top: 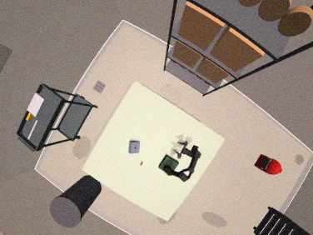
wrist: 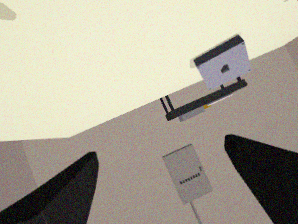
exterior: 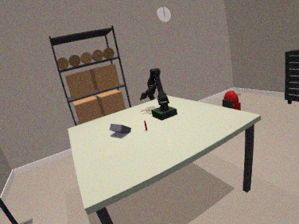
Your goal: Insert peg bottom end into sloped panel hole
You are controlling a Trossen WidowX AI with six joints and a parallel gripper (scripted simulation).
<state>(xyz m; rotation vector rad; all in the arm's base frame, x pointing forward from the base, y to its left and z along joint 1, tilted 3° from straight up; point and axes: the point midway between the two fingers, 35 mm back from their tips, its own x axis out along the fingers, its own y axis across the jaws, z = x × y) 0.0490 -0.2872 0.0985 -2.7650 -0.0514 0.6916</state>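
The red peg [top: 141,163] [exterior: 145,125] stands upright on the pale table [top: 125,112] [exterior: 167,147] [wrist: 100,65], well away from the gripper. The grey sloped panel [top: 134,147] [exterior: 120,128] [wrist: 212,72] stands on the table; its dark hole [top: 135,147] [wrist: 225,68] shows in the face, and its shape is too small to tell for sure. My gripper [top: 180,149] [exterior: 142,97] [wrist: 162,149] is open and empty, raised above the table beside the arm's base. The peg is not in the wrist view.
The arm's dark green base [top: 168,163] [exterior: 164,113] sits on the table. Off the table stand a shelf rack [top: 170,50] [exterior: 124,85] with boxes, a cart [top: 53,118], a black cylinder [top: 77,200] and a red object [top: 272,166] [exterior: 231,98].
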